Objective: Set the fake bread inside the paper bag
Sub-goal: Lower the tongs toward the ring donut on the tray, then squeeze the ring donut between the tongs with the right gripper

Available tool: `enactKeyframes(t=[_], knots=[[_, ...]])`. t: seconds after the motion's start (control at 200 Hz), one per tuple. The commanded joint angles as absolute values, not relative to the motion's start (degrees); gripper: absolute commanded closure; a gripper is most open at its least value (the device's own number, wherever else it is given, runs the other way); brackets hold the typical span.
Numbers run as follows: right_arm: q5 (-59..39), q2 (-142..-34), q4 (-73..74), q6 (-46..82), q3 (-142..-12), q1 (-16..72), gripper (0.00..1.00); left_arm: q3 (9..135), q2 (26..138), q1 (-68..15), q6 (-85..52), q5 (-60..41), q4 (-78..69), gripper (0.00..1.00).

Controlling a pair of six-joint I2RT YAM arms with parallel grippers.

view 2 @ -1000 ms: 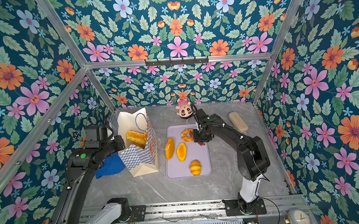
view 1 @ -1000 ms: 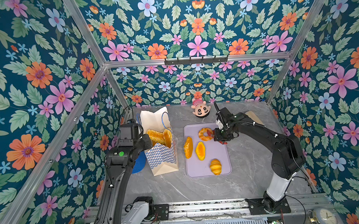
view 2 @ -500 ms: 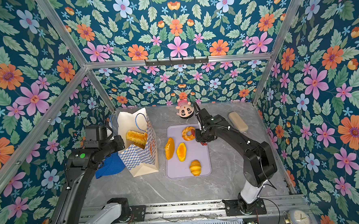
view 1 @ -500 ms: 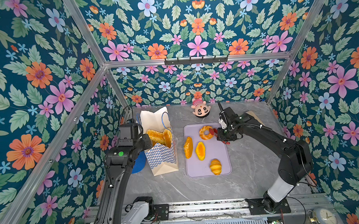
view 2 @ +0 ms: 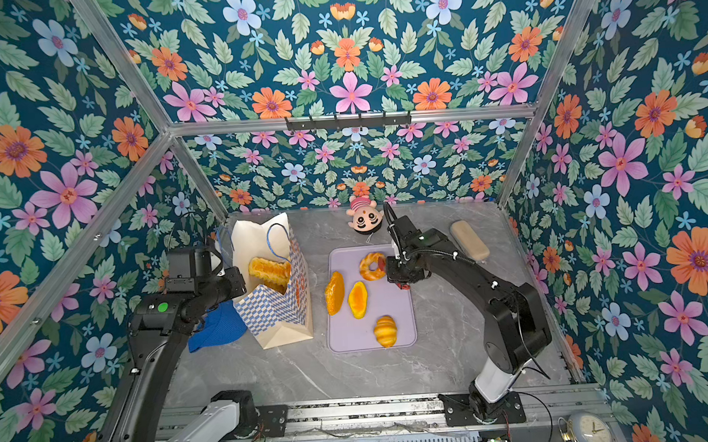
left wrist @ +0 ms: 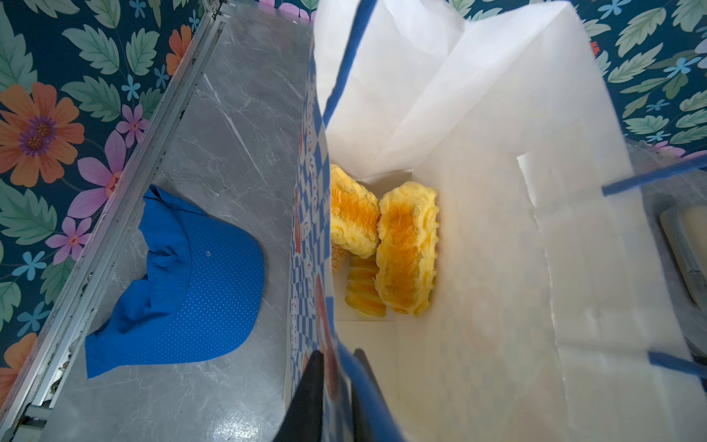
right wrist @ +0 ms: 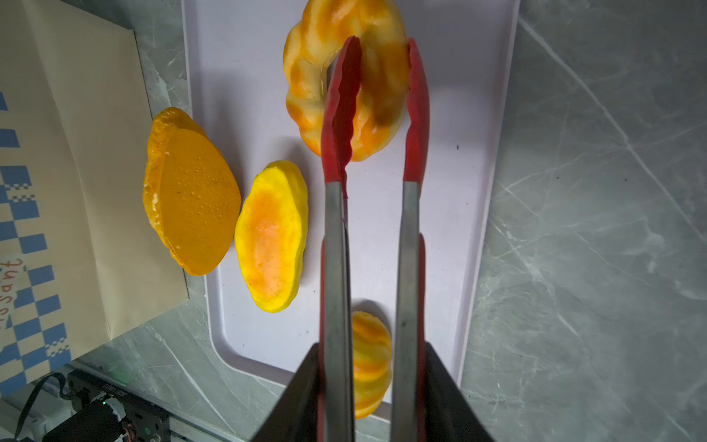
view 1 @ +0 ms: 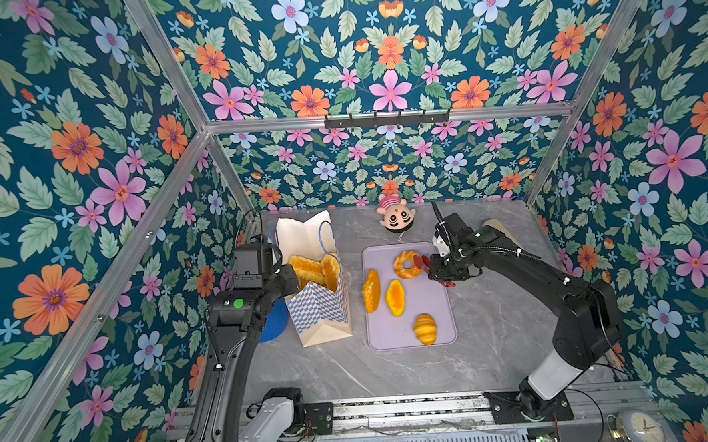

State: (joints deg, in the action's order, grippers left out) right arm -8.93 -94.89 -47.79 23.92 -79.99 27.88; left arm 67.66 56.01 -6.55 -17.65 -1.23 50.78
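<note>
The paper bag (view 1: 319, 311) stands open left of a lilac tray (view 1: 440, 309). Ridged fake bread (left wrist: 407, 245) lies inside the bag. My left gripper (left wrist: 338, 354) is shut on the bag's rim, one finger inside and one outside. On the tray lie a ring doughnut (right wrist: 306, 95), two flat ovals (right wrist: 191, 199) (right wrist: 271, 237) and a croissant (view 1: 426, 329). My right gripper (right wrist: 371, 348) is shut on red-tipped tongs (right wrist: 346, 95). The tong tips straddle one side of the doughnut, one tip in its hole.
A doll head (view 1: 396, 217) lies behind the tray by the back wall. A blue cap (left wrist: 191, 275) sits left of the bag near the side rail. A beige block (view 2: 470, 241) rests at the back right. Flowered walls close three sides.
The right arm's elbow has swung a little outward to the right while the tongs stay at the doughnut. The left arm and the bag have not moved.
</note>
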Motion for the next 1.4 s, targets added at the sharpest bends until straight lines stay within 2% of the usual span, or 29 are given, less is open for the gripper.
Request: enactKeyframes(t=[0.0,0.24,0.625,1.07,1.395], knots=[[-9.2,-96.6,-47.1,24.3,-80.0,27.9,0.57,67.6,56.0,-6.5,-17.6,-0.7,50.3,0.82],[-9.4,-98.2,-47.0,24.3,-81.2,27.9,0.51,67.5,56.0,-6.5,-17.5,-0.5,50.4,0.82],[-7.6,-101.3,-47.5,23.8,-82.4,27.8,0.5,67.4,55.7,-6.5,-17.4,-0.3,50.5,0.82],[-5.3,-100.6,-47.7,23.6,-82.0,27.6,0.62,67.8,55.5,-6.5,-17.4,-0.1,50.8,0.82],[-6.6,-95.6,-48.2,23.8,-80.5,27.1,0.65,68.2,55.8,-6.5,-17.4,-0.2,50.8,0.81]])
